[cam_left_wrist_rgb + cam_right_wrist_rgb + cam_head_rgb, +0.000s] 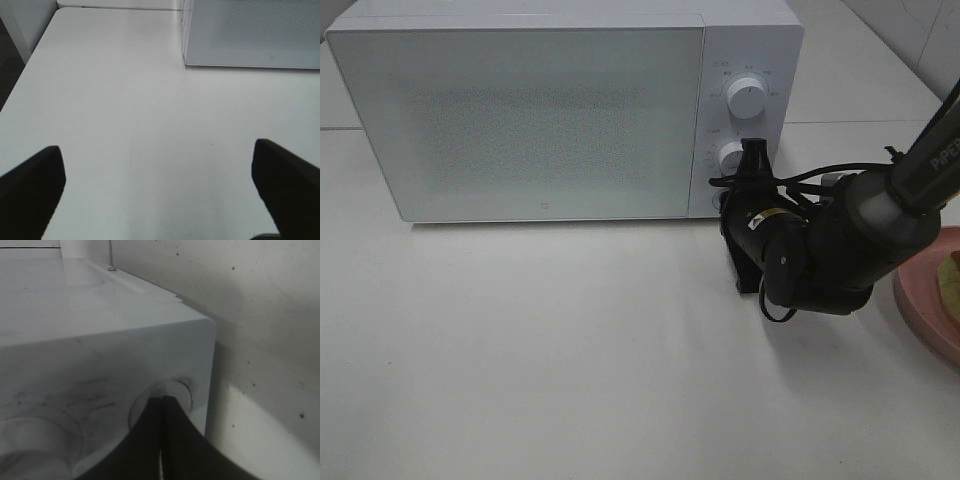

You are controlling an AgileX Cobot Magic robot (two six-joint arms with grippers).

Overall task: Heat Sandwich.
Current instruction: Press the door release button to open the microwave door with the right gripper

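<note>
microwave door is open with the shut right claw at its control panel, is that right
Not quite: the microwave door is closed, sitting flush with the front, as the exterior high view shows. The rest holds: the shut right claw is at the control panel.

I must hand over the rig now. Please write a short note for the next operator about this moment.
Left tool: open, holding nothing, over the white table.
Right tool: shut, tips at the round white button on the white microwave oven's control panel.
White-bread sandwich: on the round pink plate at the right edge, mostly out of view.
Done: nothing yet; oven door is closed.
Left: open door, put sandwich in, close, start heating.
</note>
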